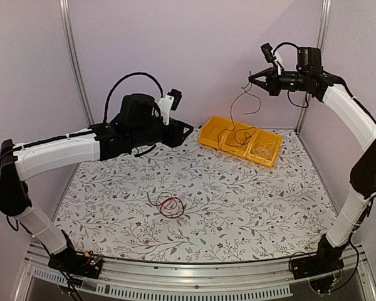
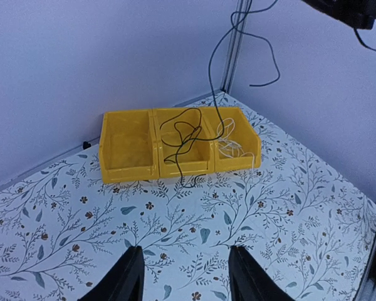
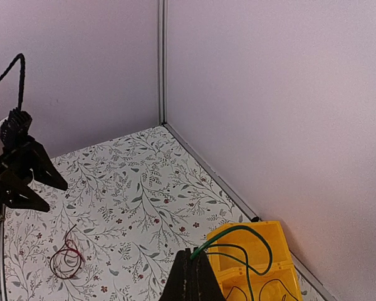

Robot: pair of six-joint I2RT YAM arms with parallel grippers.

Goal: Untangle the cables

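Now right fingers (image 1: 250, 80) clench the black cable (image 2: 211, 72) over the one-o'clock bins (image 1: 208, 132); left fingers (image 1: 189, 130) released; next probably drop it.

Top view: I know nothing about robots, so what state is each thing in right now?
Right tool: shut on the black cable, raised high.
Black cable: hanging from it, lower end looped in the yellow bin's middle compartment.
White cable: lying in an end compartment.
Red cable: coiled loose on the table.
Left tool: open, empty.

Yellow bins (image 2: 128, 172); white cloth (image 1: 250, 207), grey-red floral print; black cable (image 2: 183, 139); red cable (image 1: 169, 205); seemingly white cable (image 2: 229, 147).
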